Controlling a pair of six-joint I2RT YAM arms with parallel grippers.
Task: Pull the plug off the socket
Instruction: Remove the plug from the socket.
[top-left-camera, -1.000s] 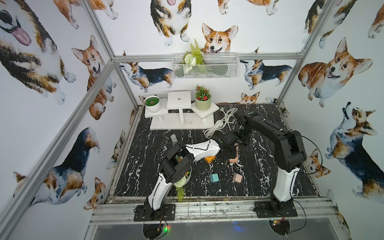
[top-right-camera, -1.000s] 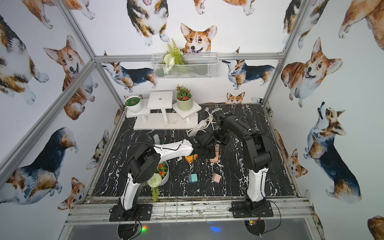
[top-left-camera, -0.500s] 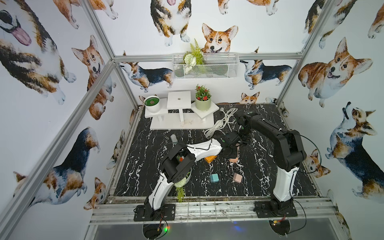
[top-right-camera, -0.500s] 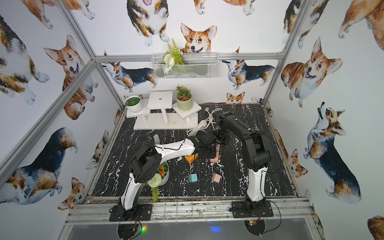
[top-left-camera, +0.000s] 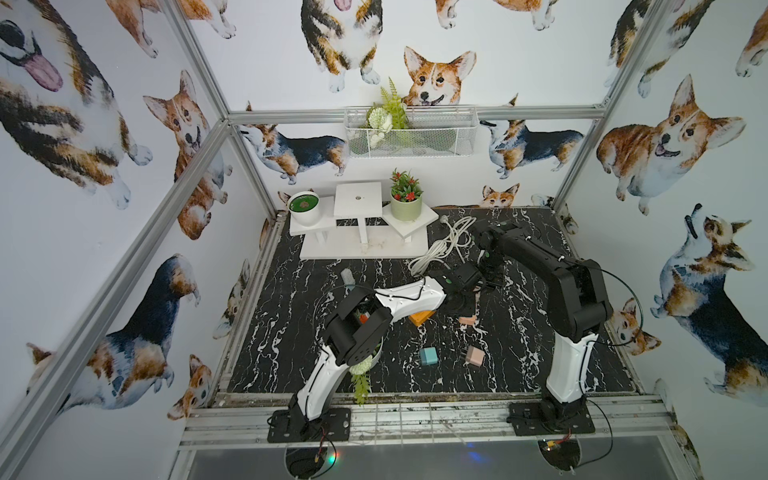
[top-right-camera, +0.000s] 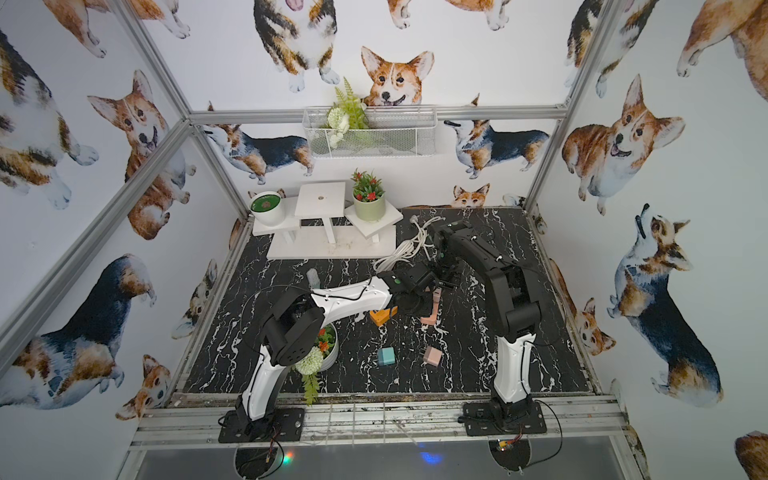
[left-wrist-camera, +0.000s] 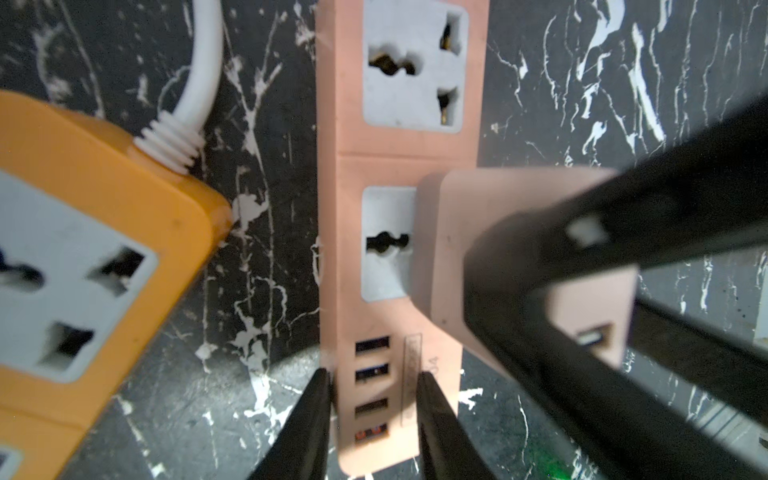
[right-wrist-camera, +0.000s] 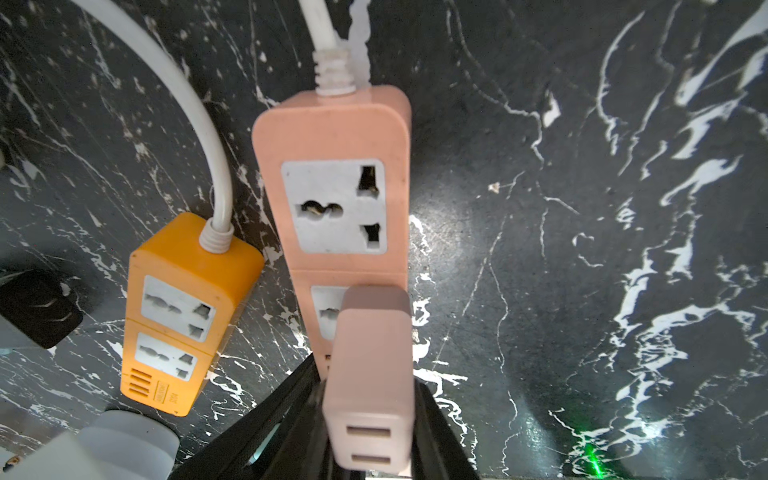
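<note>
Two tools are clenched on one job: my left tool pinches the USB end of the pink strip, which lies on the tabletop, and my right tool grips the plug by its sides. The plug stands at the pink strip's second socket, covering half its face; whether its pins are seated I cannot tell. To pull well, I judge I should draw the right tool straight along the pins, away from the socket face, without rocking sideways, and keep the left tool bearing down so the pink strip does not rise with it. An orange strip lies just beside, so I would not swing that way. Farther out, a wire basket on the back wall holds a fern and white flowers; a white pot holds green filling, a green pot red flowers, and a third pot by the left arm's base holds flowers, partly hidden.
</note>
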